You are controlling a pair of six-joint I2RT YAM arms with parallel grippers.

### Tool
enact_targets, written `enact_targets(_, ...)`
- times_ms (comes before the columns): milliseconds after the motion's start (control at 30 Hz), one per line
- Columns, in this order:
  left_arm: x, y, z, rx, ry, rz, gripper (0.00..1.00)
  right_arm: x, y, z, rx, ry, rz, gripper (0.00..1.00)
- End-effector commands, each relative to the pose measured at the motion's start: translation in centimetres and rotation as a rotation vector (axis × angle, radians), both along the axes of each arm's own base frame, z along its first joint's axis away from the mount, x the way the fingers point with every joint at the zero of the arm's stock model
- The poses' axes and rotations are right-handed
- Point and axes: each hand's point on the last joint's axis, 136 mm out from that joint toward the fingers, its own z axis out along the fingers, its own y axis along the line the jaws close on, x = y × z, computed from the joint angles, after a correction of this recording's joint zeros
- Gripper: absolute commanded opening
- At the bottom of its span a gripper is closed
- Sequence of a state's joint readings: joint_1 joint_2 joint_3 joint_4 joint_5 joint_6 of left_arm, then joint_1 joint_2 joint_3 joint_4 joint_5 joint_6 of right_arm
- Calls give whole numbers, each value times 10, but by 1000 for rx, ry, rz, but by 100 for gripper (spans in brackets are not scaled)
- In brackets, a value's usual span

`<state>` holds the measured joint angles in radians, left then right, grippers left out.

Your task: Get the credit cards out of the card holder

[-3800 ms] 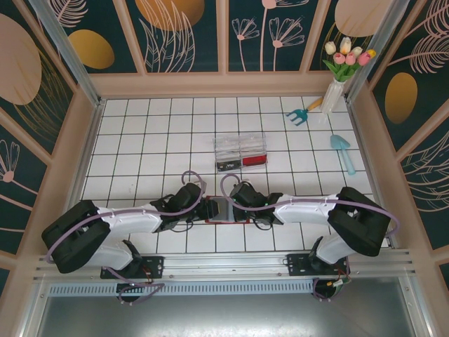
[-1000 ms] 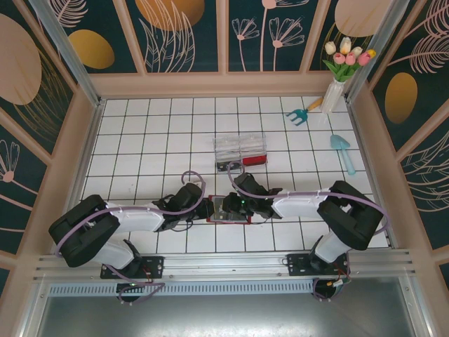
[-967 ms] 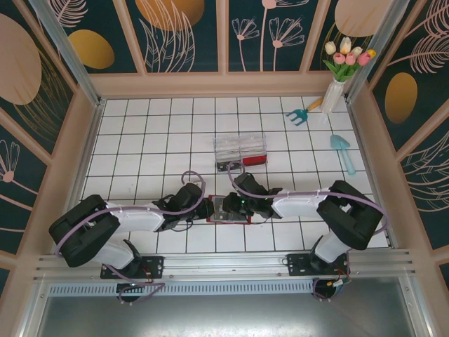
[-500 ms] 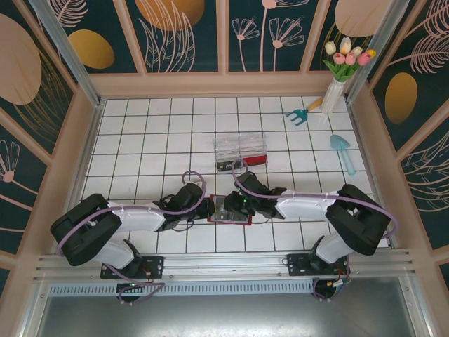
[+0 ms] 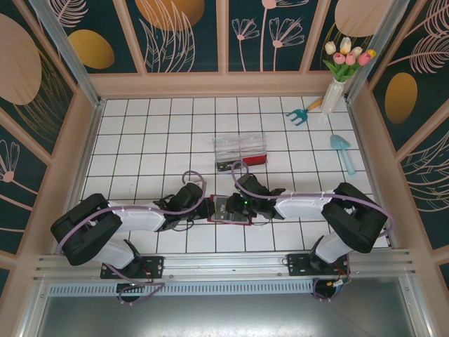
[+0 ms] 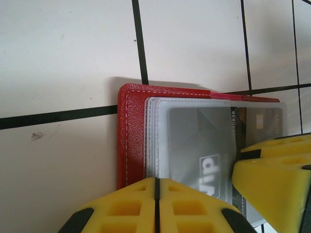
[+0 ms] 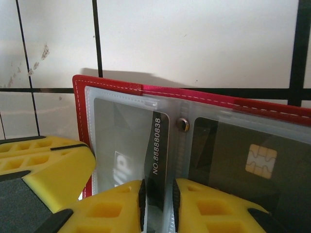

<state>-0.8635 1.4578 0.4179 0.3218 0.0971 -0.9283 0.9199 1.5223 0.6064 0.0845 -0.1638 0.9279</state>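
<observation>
Since a few seconds back, our right pincer [image 7: 157, 187] has shifted a little over the right half of the card holder [image 6: 130, 141], which lies on much the same tiles as then. Nearest us, the metal rail [image 5: 224, 261] carrying both arm bases closes off the near edge of the table [image 5: 140, 151]. Just beyond it the holder lies open and flat, its red stitched border slightly askew to the tile lines. Our left pincer [image 6: 155, 183] is nearly closed, its tips over the holder's near left edge. Our right pincer is part open over the dark numbered edge of a credit card [image 7: 156, 141], which shows as a slanted strip between the clear sleeves. A grey VIP card [image 6: 201, 145] and a chip card [image 7: 243, 160] lie in the sleeves on either side of it. The two pincers sit just beside each other, with little room between them. Bare tiles lie open to the holder's left. Farther on, near the right wrist but apart from it, sits a clear tray [image 5: 240, 149]. Well beyond, toward the far right corner, are a blue rake [image 5: 302, 114], a blue scoop [image 5: 342, 151] and a vase of tulips [image 5: 337, 88].
</observation>
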Motion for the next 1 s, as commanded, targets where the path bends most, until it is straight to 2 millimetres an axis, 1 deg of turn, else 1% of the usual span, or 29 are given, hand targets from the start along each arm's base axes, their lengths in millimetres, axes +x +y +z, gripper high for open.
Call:
enact_targets(0, -13, 14, -23, 64, 73, 2, 11, -7, -2, -5, 36, 40, -9, 24)
enact_targets(100, -14, 13, -23, 60, 75, 0, 10, -7, -1, -1, 82, 40, -15, 23)
enact_targets(167, -13, 13, -23, 57, 76, 0, 10, -7, -1, 2, 117, 39, -18, 18)
enact_targets(333, -14, 13, -22, 54, 77, -1, 10, -7, 2, 9, 185, 37, -12, 17)
enact_targets(433, -15, 12, -22, 50, 78, -1, 9, -7, 4, 9, 196, 41, -4, 17)
enact_targets(500, -15, 13, -22, 50, 80, -1, 6, -7, 5, 10, 200, 38, 0, 15)
enact_targets(600, -15, 12, -22, 47, 81, 1, 6, -8, 4, 11, 210, 37, 0, 10)
enact_targets(667, -15, 12, -22, 47, 82, 1, 6, -7, 4, 12, 214, 36, -4, 4)
enact_targets(700, -15, 12, -22, 46, 83, 3, 6, -7, 2, 11, 210, 36, -8, 0)
enact_targets(833, -15, 14, -23, 55, 85, 10, 5, -8, -5, 12, 213, 29, -21, 0)
enact_targets(867, -15, 16, -23, 59, 85, 15, 2, -8, -8, 12, 213, 27, -27, 0)
enact_targets(967, -14, 19, -24, 74, 83, 27, 2, -8, -20, 14, 211, 13, -49, 0)
